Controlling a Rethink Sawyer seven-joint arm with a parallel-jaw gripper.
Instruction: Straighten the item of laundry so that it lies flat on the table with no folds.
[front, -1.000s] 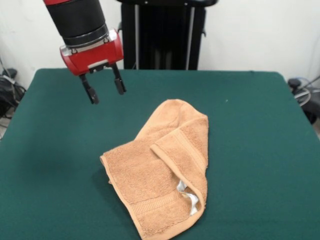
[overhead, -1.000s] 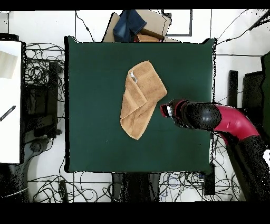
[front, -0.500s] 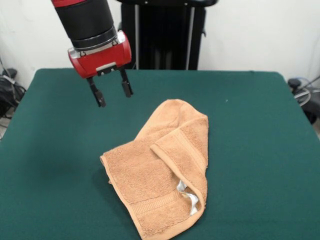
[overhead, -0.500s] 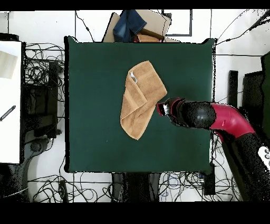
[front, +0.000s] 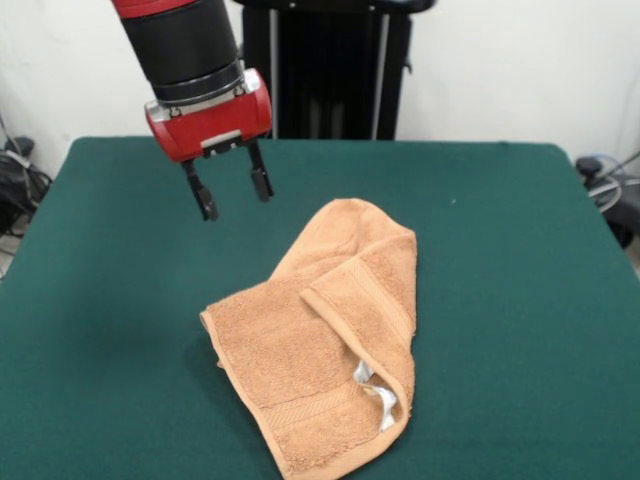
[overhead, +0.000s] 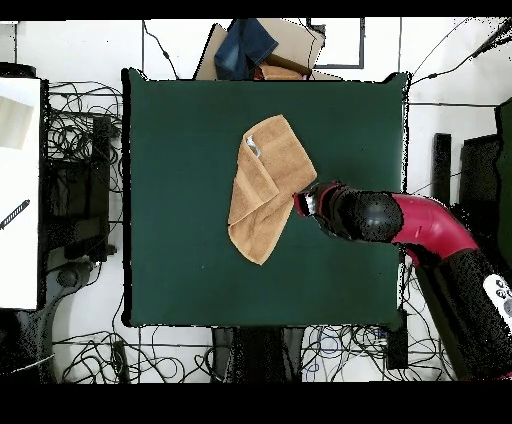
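Towel (front: 325, 340) not yet flat: one long flap folded over the middle, so a double layer along one side, and the white label (front: 384, 403) peeking out from under the fold near the front corner. Lying roughly in the centre of the green table (front: 500, 250), slightly toward the camera side in the front view, at an angle to the table edges. No grasp made at this moment, so judged as the early part of the task: fold not opened, corners not pulled out, nothing smoothed. Left to do, as far as can be judged: taking the loose edge of the folded flap, drawing it outward until one single layer, then checking for small wrinkles.

Gripper (front: 232, 192) hanging above the table, just beside the far rounded end of the towel and not touching it, with both dark fingers (front: 204, 198) clearly apart and nothing between them. In the overhead view, same gripper (overhead: 306, 200) close to the towel's (overhead: 265, 185) edge.

Count: one towel, one label, one table, one arm with one gripper, two fingers. Outside the table, many cables on the floor and some blue cloth (overhead: 247, 45) on a cardboard box beyond the table edge; not part of the task.
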